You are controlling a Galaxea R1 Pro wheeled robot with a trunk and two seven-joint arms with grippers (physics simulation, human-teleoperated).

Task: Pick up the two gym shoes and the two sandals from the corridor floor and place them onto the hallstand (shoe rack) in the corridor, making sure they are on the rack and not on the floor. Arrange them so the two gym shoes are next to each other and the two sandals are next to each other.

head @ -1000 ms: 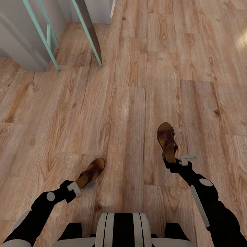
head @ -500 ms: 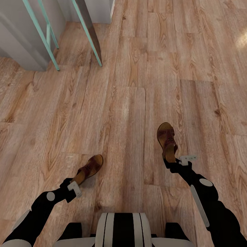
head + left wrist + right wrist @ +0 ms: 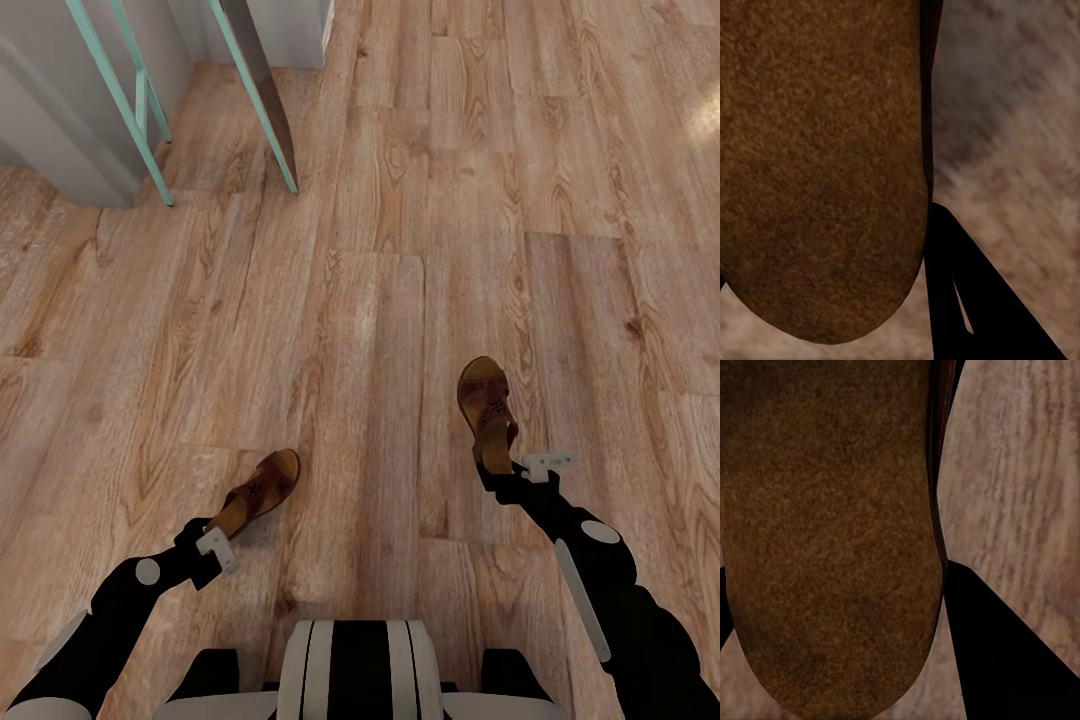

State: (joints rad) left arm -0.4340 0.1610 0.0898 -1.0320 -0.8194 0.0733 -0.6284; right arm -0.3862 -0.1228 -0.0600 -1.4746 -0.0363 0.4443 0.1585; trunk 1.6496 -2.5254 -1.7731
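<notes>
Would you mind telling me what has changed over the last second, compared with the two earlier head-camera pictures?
The left gripper, shut on the left sandal, moved it slightly forward, away from the robot, and swung the sandal's toe end a little further leftward; nearly all of that came in the first half second. The right gripper kept the right sandal as it was. The corridor floor and the camera view stayed unchanged.

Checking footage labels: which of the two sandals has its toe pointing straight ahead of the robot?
The sandal in the right gripper: that sandal points straight ahead, while the left gripper holds its sandal angled toward the right.
</notes>
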